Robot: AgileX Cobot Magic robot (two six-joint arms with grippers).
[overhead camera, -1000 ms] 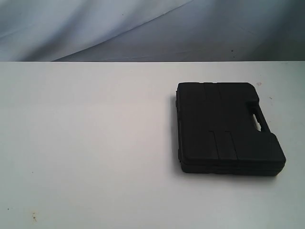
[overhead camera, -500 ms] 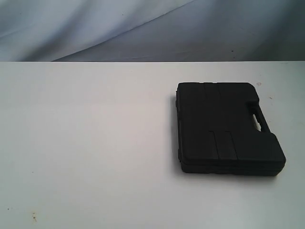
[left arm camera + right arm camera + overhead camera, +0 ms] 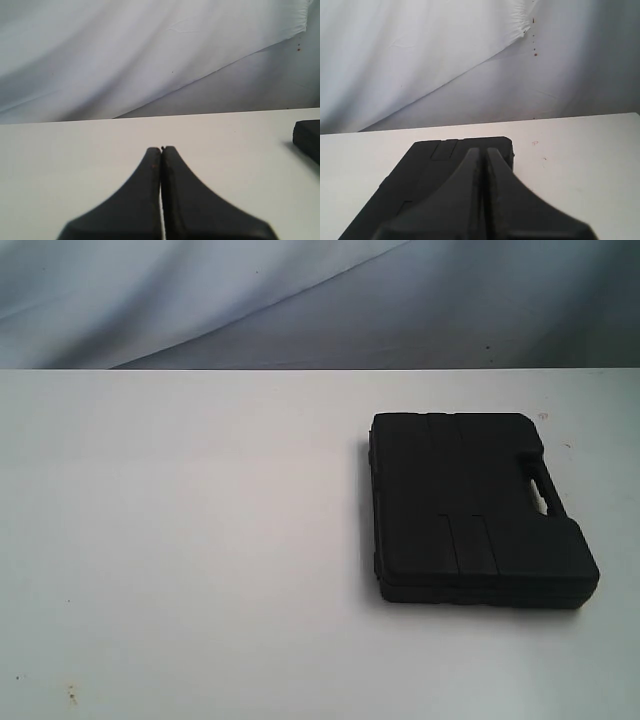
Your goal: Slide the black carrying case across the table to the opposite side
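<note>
Black carrying case [image 3: 475, 510]: lies flat and closed on the right half of the worktop [image 3: 180, 540] in the exterior view, nearer the right edge than the middle. Its whole lid shows there, with shallow moulded grooves running across it.
Handle [image 3: 553, 492]: moulded into the case's right side, with a slot through which the white surface shows.
Worktop: wide, plain and white. A few small dark specks [image 3: 70, 695] sit near its front left corner, and a faint red mark [image 3: 535, 143] shows just beyond the case's corner in the right wrist view.
Left hand [image 3: 161, 149]: its two dark fingers are pressed together tip to tip and hold nothing. It sits above bare white surface. Only a corner of the case shows at the edge of the left wrist view, well apart from the fingertips.
Right hand [image 3: 483, 150]: its fingers are likewise pressed together with nothing between them. In the right wrist view they point along the length of the case, whose lid spreads out under and beyond the tips. They do not touch the lid.
Cloth backdrop [image 3: 200, 300]: pale blue-grey fabric with long diagonal folds, hanging behind the far edge of the worktop.
</note>
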